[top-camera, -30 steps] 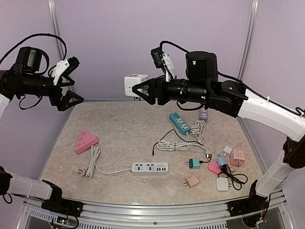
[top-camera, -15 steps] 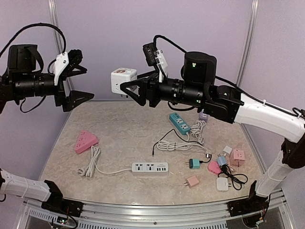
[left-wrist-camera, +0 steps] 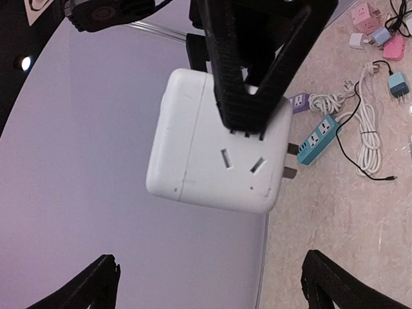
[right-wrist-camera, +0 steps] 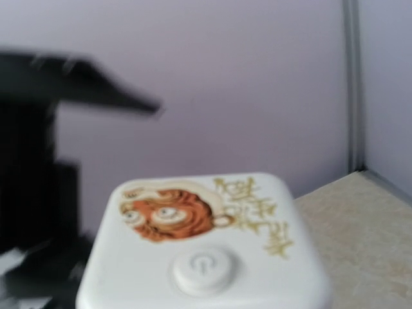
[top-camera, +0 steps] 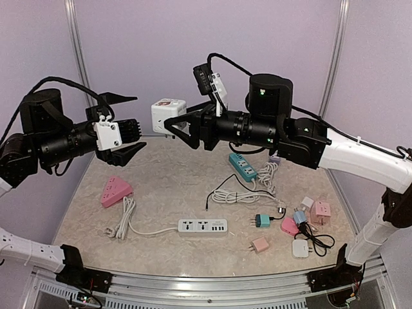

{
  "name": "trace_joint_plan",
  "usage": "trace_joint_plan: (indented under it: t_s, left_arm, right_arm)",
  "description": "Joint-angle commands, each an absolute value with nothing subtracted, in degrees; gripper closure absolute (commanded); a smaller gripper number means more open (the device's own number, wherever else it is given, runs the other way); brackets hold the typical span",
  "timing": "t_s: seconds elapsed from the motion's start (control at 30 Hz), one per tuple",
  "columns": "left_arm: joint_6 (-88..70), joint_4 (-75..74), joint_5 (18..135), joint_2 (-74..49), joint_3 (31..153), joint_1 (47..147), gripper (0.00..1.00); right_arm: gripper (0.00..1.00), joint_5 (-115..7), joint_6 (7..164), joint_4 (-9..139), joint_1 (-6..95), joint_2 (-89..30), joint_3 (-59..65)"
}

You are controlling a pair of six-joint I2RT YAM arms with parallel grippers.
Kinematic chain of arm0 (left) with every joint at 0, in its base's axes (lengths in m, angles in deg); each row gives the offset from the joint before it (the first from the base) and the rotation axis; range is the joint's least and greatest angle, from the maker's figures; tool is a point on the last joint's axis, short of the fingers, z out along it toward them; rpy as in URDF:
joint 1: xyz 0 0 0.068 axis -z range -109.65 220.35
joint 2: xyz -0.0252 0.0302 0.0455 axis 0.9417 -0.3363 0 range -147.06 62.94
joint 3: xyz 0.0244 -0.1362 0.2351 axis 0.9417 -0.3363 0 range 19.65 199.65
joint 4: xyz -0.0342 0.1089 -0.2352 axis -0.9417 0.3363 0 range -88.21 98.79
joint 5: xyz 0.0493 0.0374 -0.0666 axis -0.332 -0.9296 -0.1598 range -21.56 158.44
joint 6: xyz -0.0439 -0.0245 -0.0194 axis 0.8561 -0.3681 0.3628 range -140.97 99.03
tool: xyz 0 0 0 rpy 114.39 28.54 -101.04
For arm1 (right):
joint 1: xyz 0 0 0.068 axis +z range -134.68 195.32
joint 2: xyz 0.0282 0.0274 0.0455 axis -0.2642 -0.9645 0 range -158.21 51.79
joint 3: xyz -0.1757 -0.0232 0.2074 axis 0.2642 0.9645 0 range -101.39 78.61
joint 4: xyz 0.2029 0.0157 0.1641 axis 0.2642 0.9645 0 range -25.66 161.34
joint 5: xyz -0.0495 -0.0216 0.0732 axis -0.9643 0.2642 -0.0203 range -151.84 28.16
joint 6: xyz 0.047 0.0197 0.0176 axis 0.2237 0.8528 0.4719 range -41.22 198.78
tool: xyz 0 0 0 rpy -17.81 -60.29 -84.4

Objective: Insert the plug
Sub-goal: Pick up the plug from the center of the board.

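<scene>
A white cube plug (top-camera: pixel 167 114) with a tiger print and a round button on one face (right-wrist-camera: pixel 205 248) hangs in the air above the table's back edge. My right gripper (top-camera: pixel 182 123) is shut on it, one black finger (left-wrist-camera: pixel 250 84) lying across its socket face. Two metal prongs (left-wrist-camera: pixel 290 161) stick out of the cube's side. My left gripper (top-camera: pixel 133 123) stands open a short way left of the cube, pointing at it, with nothing between its fingertips (left-wrist-camera: pixel 212 284). In the right wrist view the cube hides that gripper's own fingers.
On the table lie a white power strip (top-camera: pixel 203 226) with its cable, a teal power strip (top-camera: pixel 243 166), a pink triangular socket (top-camera: pixel 116 190), a coiled white cable (top-camera: pixel 248 193), and several small coloured adapters (top-camera: pixel 302 222) at the right. Purple walls close the back and sides.
My left arm has swung in toward the centre, bringing its open gripper close to the cube. The right gripper carried the cube a little to the left.
</scene>
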State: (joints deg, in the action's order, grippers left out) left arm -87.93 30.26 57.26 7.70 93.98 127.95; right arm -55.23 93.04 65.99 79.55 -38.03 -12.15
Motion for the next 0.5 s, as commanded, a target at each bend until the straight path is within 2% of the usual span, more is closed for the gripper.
trace_joint_plan:
  t_s: [0.0,0.27,0.47]
  left_arm:
    - [-96.8,27.8,60.2,8.4,92.4,125.7,0.05]
    - [-103.1,22.3,60.6,7.3,92.5,126.6,0.07]
    - [-104.2,27.0,61.6,6.9,91.2,126.4,0.09]
  right_arm:
    - [1.0,-49.6,90.4,69.6,80.1,-36.1,-12.4]
    - [1.0,-48.8,90.6,72.8,80.1,-38.3,-14.1]
    - [1.0,-49.1,91.3,70.9,80.1,-37.4,-12.5]
